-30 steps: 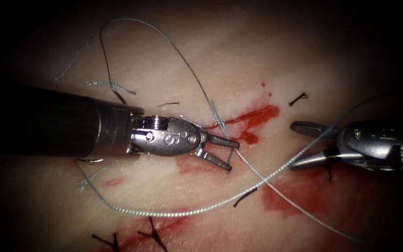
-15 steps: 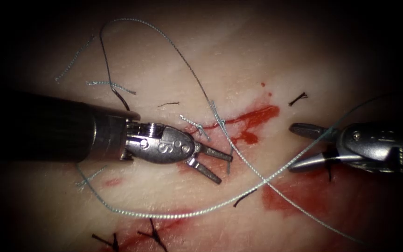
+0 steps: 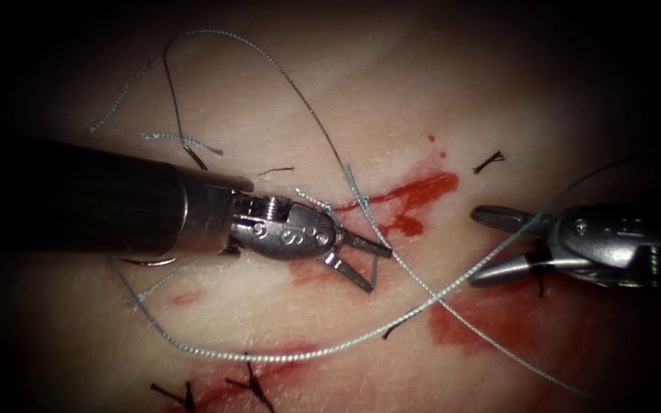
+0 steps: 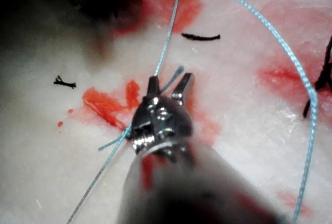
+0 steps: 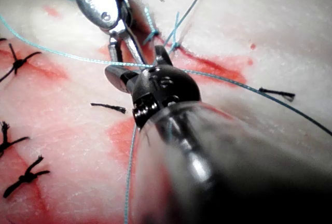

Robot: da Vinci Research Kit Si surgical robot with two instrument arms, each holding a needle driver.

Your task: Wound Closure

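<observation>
Two tools work over the tissue: the left tool and the right tool, each with two jaws. One long blue thread loops across it, and two dark knots sit along the near edge.

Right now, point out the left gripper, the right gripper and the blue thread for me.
left gripper [image 3: 361, 263]: endoscope view, midway between its open fingertips.
right gripper [image 3: 474, 248]: endoscope view, midway between its open fingertips.
blue thread [image 3: 284, 353]: endoscope view, on the long loop lying across the tissue.

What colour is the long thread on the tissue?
Pale blue thread, best seen in the left wrist view.
</observation>
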